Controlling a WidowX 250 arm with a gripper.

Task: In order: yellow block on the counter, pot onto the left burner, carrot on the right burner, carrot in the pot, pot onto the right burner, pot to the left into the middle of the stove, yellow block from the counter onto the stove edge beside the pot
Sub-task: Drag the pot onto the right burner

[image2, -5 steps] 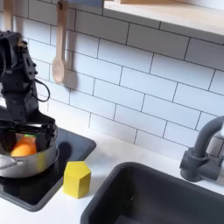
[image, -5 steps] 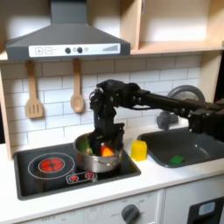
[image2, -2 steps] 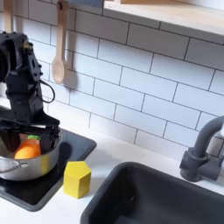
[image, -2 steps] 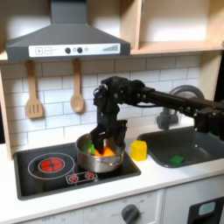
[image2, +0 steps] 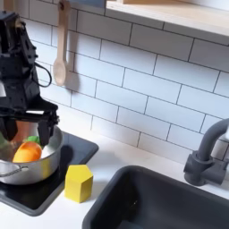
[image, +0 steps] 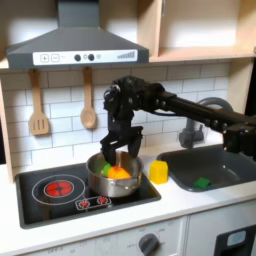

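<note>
Claw (image: 120,146) risen off pot (image: 112,179), orange carrot (image2: 26,153) inside

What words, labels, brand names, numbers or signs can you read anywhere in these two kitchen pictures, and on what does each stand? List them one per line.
No readable words, brands or numbers in either exterior view.
Small red control marks on the stove, front edge: too blurred to read.
Dark buttons on the range hood panel: no legible labels.
Round knob on the cabinet front below the counter: no readable marking.
</note>
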